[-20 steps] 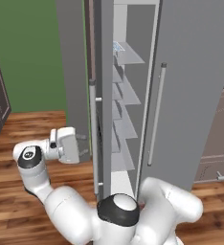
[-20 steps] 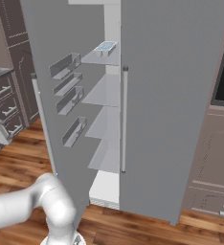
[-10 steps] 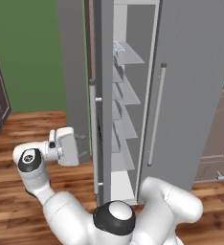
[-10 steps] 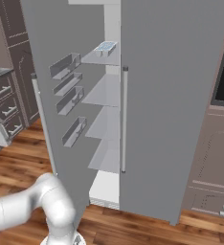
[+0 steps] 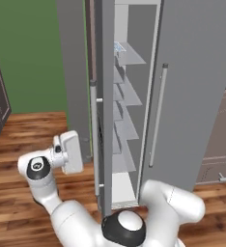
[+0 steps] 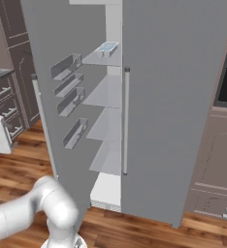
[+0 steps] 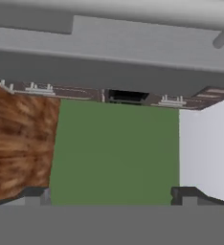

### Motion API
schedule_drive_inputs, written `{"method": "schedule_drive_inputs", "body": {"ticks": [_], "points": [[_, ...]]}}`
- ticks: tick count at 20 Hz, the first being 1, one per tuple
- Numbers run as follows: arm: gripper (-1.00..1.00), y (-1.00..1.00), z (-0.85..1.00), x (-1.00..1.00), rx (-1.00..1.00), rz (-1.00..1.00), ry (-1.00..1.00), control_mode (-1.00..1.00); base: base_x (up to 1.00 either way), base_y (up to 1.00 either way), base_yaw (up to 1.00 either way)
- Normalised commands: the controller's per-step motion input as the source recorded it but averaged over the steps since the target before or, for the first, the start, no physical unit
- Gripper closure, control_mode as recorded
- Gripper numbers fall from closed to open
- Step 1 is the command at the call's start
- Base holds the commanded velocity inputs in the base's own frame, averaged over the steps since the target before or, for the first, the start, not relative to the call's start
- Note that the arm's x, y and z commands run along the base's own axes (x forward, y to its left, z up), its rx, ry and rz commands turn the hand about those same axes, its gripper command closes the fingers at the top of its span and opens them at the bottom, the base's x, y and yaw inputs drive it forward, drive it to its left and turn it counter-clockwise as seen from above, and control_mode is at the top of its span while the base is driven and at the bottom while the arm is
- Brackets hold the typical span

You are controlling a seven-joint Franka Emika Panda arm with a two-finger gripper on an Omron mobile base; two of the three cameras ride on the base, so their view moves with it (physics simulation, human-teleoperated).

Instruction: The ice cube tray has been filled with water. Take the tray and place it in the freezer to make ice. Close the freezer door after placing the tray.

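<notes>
We see the ice cube tray (image 6: pixel 107 47) lying on the top shelf (image 6: pixel 103 59) inside the freezer (image 5: pixel 126 125), its blue water cells showing. The freezer door (image 6: pixel 62 104) stands open. Our gripper (image 7: pixel 113 194) has its jaws spread wide and holds nothing, beside the door's outer side, facing a green wall (image 7: pixel 116 150) and wooden floor (image 7: pixel 18 143).
</notes>
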Motion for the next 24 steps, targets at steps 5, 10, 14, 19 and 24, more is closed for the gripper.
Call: {"method": "schedule_drive_inputs", "body": {"ticks": [5,10,14,19,24], "points": [[-1.0,-0.03,-0.25,0.36,0.01,0.2,0.13,-1.0,0.0,0.0,0.0],[-1.0,0.05,-0.26,0.57,0.01,0.1,0.11,-1.0,0.0,0.0,0.0],[-1.0,0.26,-0.31,0.52,0.0,0.0,0.04,-1.0,0.0,0.0,0.0],[-1.0,0.4,-0.34,0.45,0.0,0.0,0.0,-1.0,0.0,0.0,0.0],[-1.0,0.53,-0.32,0.44,0.0,-0.01,0.0,-1.0,0.0,0.0,0.0]]}}
